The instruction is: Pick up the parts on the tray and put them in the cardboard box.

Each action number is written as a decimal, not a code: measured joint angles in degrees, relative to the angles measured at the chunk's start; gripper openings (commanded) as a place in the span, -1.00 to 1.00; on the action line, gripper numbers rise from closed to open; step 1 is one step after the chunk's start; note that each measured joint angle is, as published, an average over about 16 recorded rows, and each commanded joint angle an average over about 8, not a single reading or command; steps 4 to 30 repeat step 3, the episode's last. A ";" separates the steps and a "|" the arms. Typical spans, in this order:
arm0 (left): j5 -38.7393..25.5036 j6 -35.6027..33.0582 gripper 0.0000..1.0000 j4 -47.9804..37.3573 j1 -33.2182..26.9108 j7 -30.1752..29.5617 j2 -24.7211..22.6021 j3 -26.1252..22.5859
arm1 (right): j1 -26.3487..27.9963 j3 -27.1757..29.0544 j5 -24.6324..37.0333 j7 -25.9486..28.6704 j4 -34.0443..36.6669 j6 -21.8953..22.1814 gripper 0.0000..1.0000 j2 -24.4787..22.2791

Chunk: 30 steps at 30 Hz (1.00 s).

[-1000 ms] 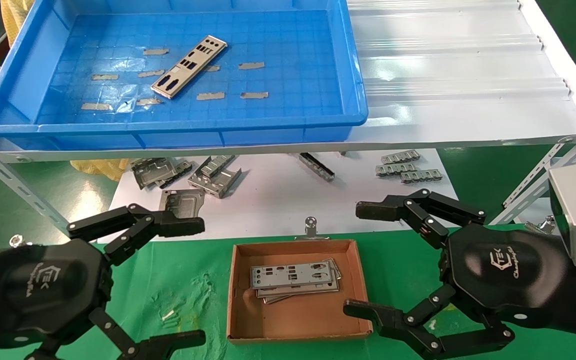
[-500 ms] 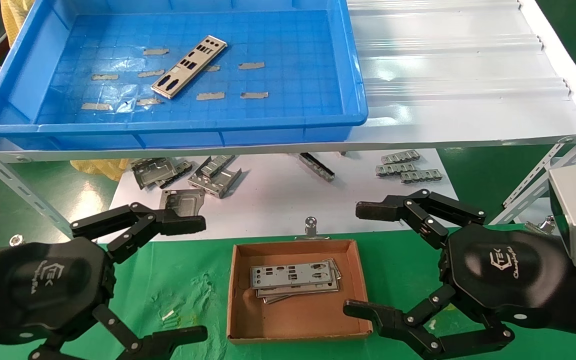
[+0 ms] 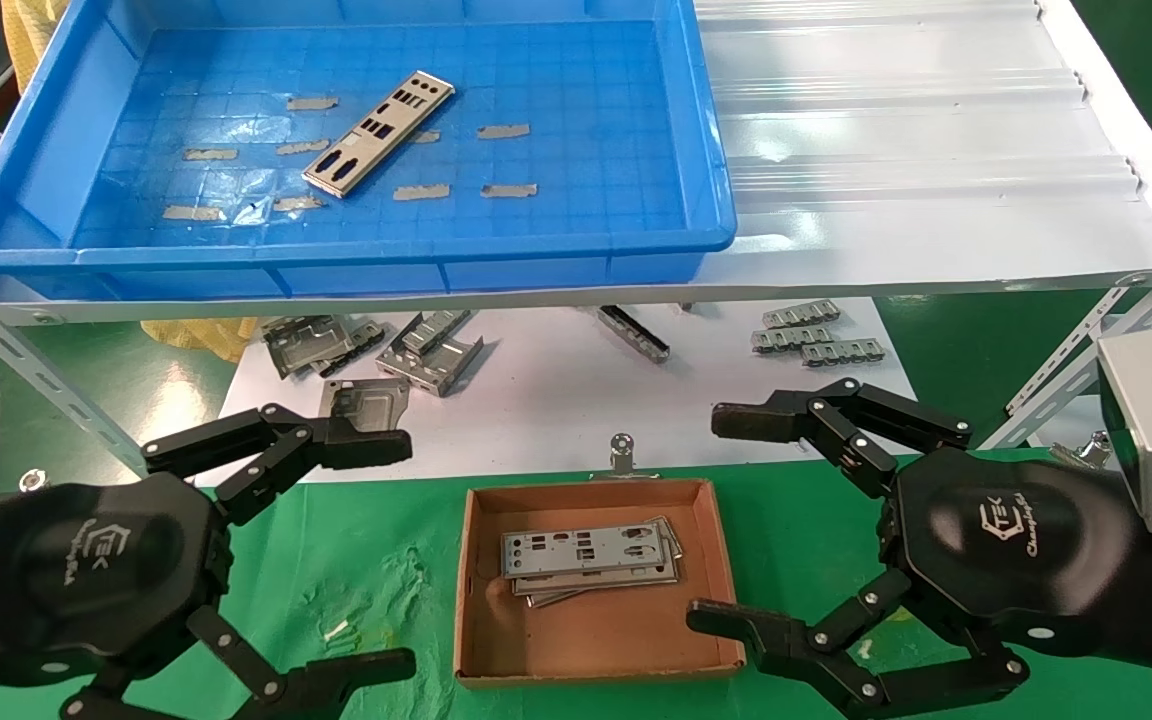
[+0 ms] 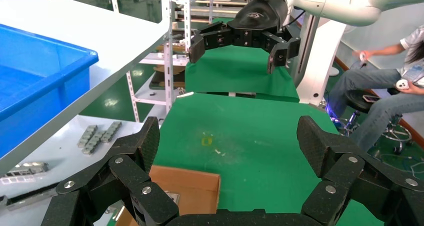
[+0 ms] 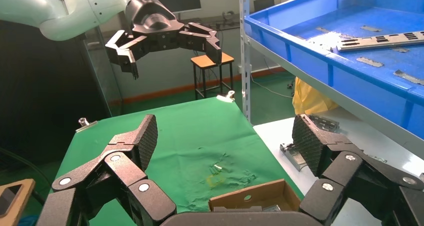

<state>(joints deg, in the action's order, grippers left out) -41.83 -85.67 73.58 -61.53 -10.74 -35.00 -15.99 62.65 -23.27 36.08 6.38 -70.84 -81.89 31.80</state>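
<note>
1. Barely anything has moved since a second ago: your left gripper [image 3: 351,555] has crept a touch toward the cardboard box [image 3: 591,632], while your right gripper [image 3: 726,520] and every plate sit where they were.
2. Your left gripper hangs over the green mat [image 3: 376,590] to the left of the box, jaws spread wide and holding nothing.
3. Your right gripper hangs to the right of the box, its jaws also wide apart with nothing between them; its lower finger lies just beside the box's near right corner.
4. One plate [image 3: 379,133] lies flat on the floor of the blue tray [image 3: 336,268], up on the white shelf [image 3: 936,180], well apart from both sets of jaws.
5. That plate's long axis runs on a diagonal, its near end pointing toward your left and its far end toward your right.
6. A small stack of plates [image 3: 591,560] lies in the far half of the box, between your two grippers, with their long axis running left to right; the lower ones are fanned slightly askew.
7. Grey brackets [image 3: 376,350] and slotted strips [image 3: 811,335] lie on the white sheet beneath the shelf.
</note>
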 measured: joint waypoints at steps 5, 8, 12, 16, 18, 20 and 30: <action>-0.01 0.00 1.00 -0.01 0.00 0.01 -0.01 -0.01 | 0.00 0.00 0.00 0.00 0.00 0.00 1.00 0.00; -0.01 0.00 1.00 -0.01 0.00 0.01 -0.01 -0.01 | 0.00 0.00 0.00 0.00 0.00 0.00 1.00 0.00; -0.01 0.00 1.00 -0.01 0.00 0.01 -0.01 -0.01 | 0.00 0.00 0.00 0.00 0.00 0.00 1.00 0.00; -0.01 0.00 1.00 -0.01 0.00 0.01 -0.01 -0.01 | 0.00 0.00 0.00 0.00 0.00 0.00 1.00 0.00; -0.01 0.00 1.00 -0.01 0.00 0.01 -0.01 -0.01 | 0.00 0.00 0.00 0.00 0.00 0.00 1.00 0.00; -0.01 0.00 1.00 -0.01 0.00 0.01 -0.01 -0.01 | 0.00 0.00 0.00 0.00 0.00 0.00 1.00 0.00; -0.01 0.00 1.00 -0.01 0.00 0.01 -0.01 -0.01 | 0.00 0.00 0.00 0.00 0.00 0.00 1.00 0.00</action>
